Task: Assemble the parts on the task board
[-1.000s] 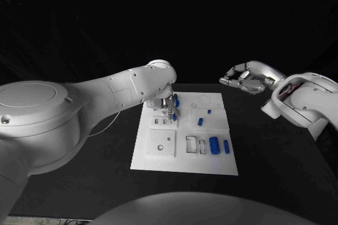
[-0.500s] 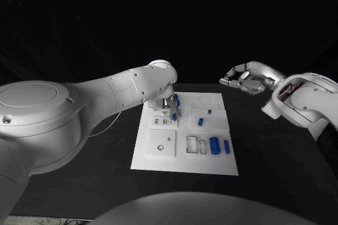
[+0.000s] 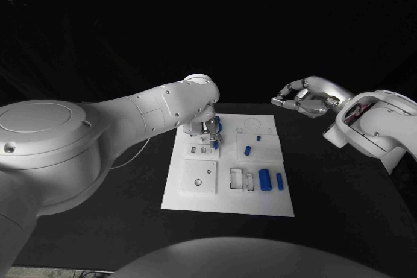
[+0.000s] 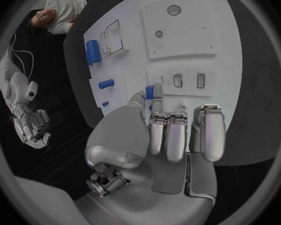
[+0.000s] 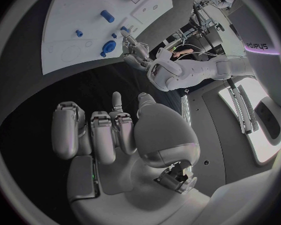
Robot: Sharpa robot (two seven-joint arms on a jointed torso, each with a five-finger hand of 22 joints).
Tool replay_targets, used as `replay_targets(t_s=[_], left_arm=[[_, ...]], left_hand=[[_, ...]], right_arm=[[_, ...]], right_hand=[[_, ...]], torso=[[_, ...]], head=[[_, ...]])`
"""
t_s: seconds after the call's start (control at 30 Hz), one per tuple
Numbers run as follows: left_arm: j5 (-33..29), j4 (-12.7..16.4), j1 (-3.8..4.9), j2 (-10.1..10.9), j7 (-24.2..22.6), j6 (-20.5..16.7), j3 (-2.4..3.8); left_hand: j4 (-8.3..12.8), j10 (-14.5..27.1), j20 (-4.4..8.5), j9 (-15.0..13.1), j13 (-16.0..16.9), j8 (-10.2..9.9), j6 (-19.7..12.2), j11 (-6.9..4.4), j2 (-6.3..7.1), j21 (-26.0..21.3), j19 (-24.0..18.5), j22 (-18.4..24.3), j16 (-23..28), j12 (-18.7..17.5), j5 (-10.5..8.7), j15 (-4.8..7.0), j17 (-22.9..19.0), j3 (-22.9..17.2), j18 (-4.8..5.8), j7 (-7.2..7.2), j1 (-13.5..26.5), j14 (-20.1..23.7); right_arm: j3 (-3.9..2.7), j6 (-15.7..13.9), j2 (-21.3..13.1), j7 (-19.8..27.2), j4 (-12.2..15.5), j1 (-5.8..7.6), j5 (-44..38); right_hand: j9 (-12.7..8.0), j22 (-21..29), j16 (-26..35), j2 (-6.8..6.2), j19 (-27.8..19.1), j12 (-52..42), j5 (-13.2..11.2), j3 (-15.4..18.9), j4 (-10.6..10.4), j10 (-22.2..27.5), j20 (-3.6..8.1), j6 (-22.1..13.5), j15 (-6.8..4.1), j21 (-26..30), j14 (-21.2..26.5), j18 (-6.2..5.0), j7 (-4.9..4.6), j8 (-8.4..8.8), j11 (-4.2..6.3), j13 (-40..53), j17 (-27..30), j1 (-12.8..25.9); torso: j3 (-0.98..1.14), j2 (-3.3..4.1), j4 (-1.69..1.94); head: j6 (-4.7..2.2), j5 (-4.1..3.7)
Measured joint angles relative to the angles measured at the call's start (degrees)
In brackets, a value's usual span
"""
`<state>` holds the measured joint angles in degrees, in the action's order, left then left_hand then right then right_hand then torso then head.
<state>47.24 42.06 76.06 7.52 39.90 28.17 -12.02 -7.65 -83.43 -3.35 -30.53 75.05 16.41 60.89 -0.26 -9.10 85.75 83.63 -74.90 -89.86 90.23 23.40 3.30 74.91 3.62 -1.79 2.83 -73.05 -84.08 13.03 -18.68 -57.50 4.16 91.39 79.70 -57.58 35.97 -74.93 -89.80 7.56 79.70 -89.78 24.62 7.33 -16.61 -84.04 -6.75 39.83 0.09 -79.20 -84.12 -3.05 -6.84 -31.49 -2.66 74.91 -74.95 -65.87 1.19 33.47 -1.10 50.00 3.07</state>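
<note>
Early on: left hand [image 3: 208,131] pinches a blue part [image 3: 216,144] over the board [image 3: 228,202] near the two small slots [image 3: 203,149], not seated yet. Four blue parts [image 3: 264,179] lie loose on the board's right side. Right hand [image 3: 302,99] hangs off-board, fingers curled, holding nothing. No readable labels on the board.

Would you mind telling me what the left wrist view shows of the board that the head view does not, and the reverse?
Both views: the two small slots lie bare by the left hand, whose fingers pinch a blue part. Head view alone: the whole task board lies flat on the black table, and the right hand hangs off beyond its far right corner. Both: the thick blue cylinder beside the rectangular recesses.
</note>
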Motion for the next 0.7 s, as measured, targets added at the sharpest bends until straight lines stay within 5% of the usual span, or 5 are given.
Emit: replay_targets(t_s=[0.5, 0.7], left_arm=[[1.37, 0.14, 0.04, 0.11, 0.01, -0.36, 0.00], [1.75, 0.46, 0.04, 0.17, -0.04, -0.49, 0.01]], left_hand=[[3.29, -0.72, 0.41, -3.85, -0.13, 0.57, -0.82, -1.11, 4.01, -0.34, -0.01, 0.00, 0.00, -0.03, 0.01, 0.62, 0.00, -8.58, 0.01, -0.19, -0.99, 0.22], [2.77, -0.91, 0.61, -5.75, -0.11, 1.24, -1.14, -1.30, 5.63, -0.34, -0.21, -0.05, 0.00, -0.03, -0.01, 0.63, 0.00, -10.64, 0.01, -0.32, -0.70, 0.22]], right_arm=[[0.03, 0.24, -0.33, -0.01, 0.16, 0.00, -0.03], [0.04, 0.27, -0.37, -0.03, 0.20, 0.00, -0.03]], right_hand=[[0.05, 0.01, 0.00, 0.01, -0.40, 0.00, 0.00, 0.16, 0.16, 0.00, -0.01, 0.19, 0.00, 0.55, 0.00, 0.00, 0.19, 0.00, 0.00, 0.00, 0.01, -0.60], [0.04, 0.01, 0.00, 0.01, -0.54, 0.00, 0.00, 0.16, 0.16, 0.00, 0.09, 0.19, 0.00, 0.55, 0.00, 0.00, 0.20, 0.00, 0.00, 0.00, 0.01, -0.60]], torso=[[-0.02, -0.02, -0.01], [-0.03, 0.01, -0.01]], head=[[-0.01, 0.35], [-0.01, 0.45]])
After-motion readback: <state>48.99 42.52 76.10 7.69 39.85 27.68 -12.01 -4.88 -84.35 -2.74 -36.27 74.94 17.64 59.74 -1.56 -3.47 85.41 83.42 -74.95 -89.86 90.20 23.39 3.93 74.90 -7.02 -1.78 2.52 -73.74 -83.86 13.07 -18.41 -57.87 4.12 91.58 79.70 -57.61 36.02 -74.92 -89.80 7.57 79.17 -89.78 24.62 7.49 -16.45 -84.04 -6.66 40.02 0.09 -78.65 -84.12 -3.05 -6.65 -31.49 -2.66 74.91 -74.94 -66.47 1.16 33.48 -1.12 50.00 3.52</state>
